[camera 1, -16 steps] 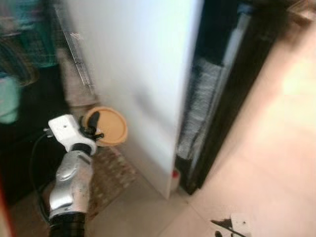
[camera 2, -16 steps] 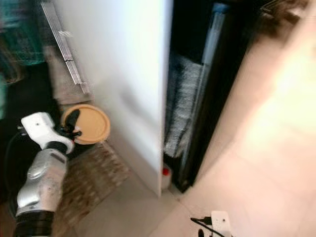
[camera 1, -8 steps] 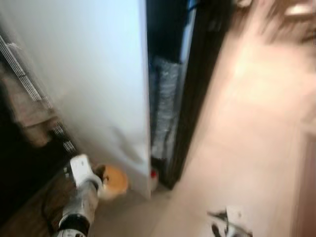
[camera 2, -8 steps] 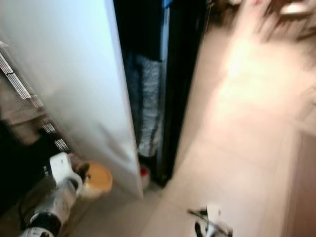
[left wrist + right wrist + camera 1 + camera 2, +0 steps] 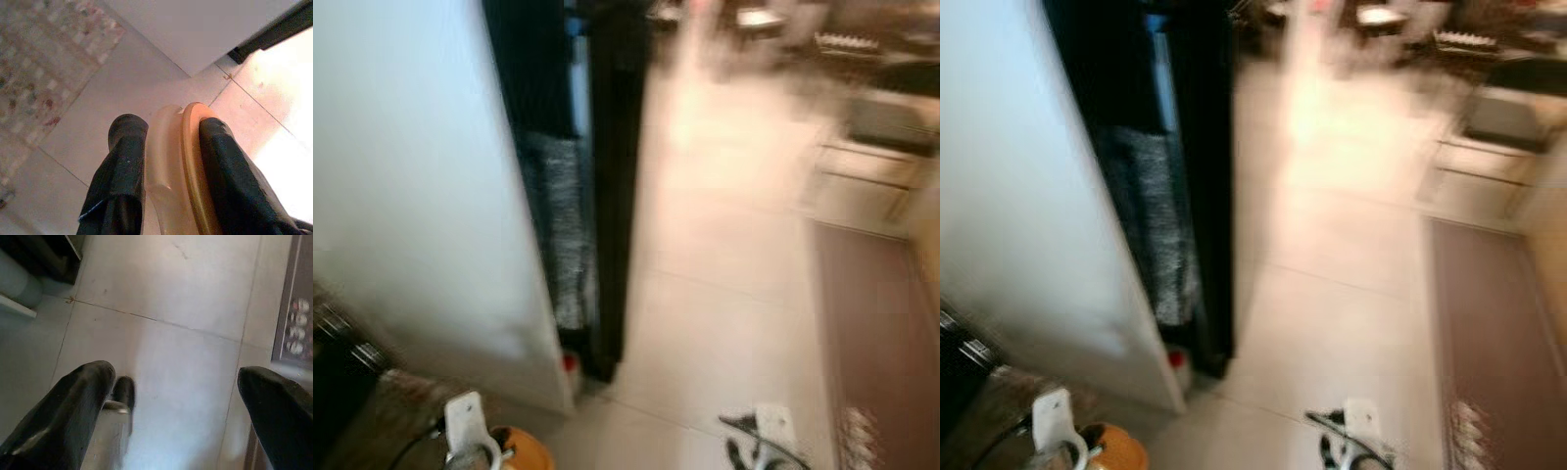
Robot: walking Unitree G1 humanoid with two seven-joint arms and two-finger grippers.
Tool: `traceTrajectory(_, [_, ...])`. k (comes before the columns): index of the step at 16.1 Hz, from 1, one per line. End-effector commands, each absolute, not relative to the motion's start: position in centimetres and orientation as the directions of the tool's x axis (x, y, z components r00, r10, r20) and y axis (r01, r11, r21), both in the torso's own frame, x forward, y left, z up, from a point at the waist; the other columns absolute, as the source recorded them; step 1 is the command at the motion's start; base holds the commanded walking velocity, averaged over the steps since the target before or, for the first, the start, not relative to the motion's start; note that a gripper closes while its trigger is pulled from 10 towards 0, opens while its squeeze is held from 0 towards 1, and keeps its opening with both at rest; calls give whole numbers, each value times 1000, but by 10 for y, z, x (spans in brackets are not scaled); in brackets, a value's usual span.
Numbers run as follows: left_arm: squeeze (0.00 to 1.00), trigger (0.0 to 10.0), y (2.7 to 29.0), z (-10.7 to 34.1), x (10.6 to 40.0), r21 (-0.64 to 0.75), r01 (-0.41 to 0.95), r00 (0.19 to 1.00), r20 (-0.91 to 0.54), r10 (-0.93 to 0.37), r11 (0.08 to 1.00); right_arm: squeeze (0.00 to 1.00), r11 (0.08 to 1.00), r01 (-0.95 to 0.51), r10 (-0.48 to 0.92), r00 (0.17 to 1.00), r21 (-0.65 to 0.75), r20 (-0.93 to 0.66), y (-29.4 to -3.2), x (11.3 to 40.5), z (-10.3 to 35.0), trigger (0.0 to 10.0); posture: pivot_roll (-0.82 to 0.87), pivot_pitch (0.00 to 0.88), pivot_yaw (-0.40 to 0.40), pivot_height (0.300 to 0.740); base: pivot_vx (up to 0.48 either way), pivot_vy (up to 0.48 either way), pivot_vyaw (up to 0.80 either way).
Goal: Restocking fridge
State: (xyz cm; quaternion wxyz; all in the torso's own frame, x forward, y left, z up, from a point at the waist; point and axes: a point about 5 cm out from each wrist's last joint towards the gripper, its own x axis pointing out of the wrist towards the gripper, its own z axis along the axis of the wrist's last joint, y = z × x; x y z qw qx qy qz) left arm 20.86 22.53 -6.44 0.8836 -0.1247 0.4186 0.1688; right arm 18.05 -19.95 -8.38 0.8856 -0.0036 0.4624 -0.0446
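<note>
We're panning right since a second ago, so the white panel is sliding off left. Left gripper (image 5: pixel 166 161) jaws are clenching the orange lid (image 5: pixel 188 166) low by the panel's bottom corner. Right gripper (image 5: pixel 176 391) jaws are hanging released over wide-open tile floor (image 5: pixel 705 294).

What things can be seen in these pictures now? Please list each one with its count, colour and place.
white panel: one, white, left of the scene, standing on the floor
dark gap: one, black, just right of the white panel, with something grey and blurred inside
small red-topped thing: one, at the foot of the white panel; too blurred to name
patterned rug: one, brownish, on the floor at lower left
floor tiles: pale beige, centre
dark mat: one, brown, on the floor at right
orange lid: one, orange, clamped in the left pincer
left pincer: one, black fingers, low left
right pincer: one, black fingers spread, above bare tiles
</note>
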Motion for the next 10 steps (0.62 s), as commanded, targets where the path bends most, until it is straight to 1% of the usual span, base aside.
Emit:
traceTrajectory(1, [0,10000,224,-65,209,-80,-397,597,-780,190,914,0,995,89,-93,557,-52,-825,-203,176,-85,10000,-29,61,35,740,0,0,-775])
traceTrajectory(2, [0,10000,224,-65,209,-80,-395,597,-779,190,915,0,995,89,-93,557,-52,-825,-203,176,-85,10000,-29,61,35,740,0,0,-775])
traceTrajectory(3, [0,10000,227,-69,198,-82,-423,593,-778,208,902,0,992,110,-109,573,-56,-812,-211,165,-88,10000,-36,26,37,740,0,0,0])
traceTrajectory(7, [0,10000,222,-73,194,-86,-398,589,-787,183,913,0,992,112,-115,575,-61,-810,-212,165,-87,10000,-45,1,45,740,0,0,0])
traceTrajectory(10, [0,10000,224,-75,189,-71,-407,576,-794,196,911,0,991,113,-120,568,-67,-814,-213,164,-88,10000,-47,0,45,740,0,0,0])
